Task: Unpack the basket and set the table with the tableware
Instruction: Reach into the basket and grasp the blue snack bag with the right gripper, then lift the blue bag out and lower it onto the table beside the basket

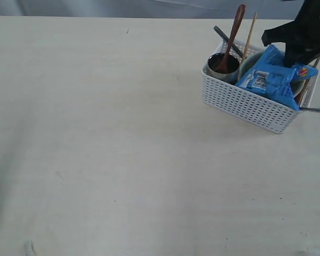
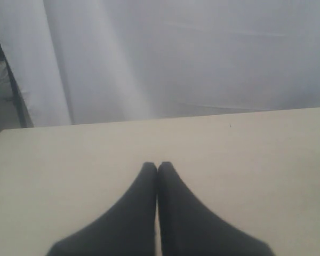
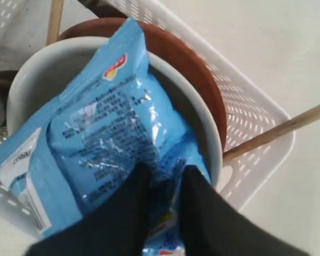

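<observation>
Right claw (image 3: 165, 173) pinches one edge of the blue packet (image 3: 106, 122), which lies over the bowl (image 3: 37, 69) inside the basket (image 1: 245, 104) (far right of the table (image 1: 122, 160)). Left claw (image 2: 157, 166) pressed together, empty, well apart.

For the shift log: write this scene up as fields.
basket: far right on table, packed
cup: in basket, spoon standing in it
bowl: in basket, against plate
packet: lying over bowl
left tool: shut, empty, above table
right tool: shut on packet
laid out: nothing yet
</observation>
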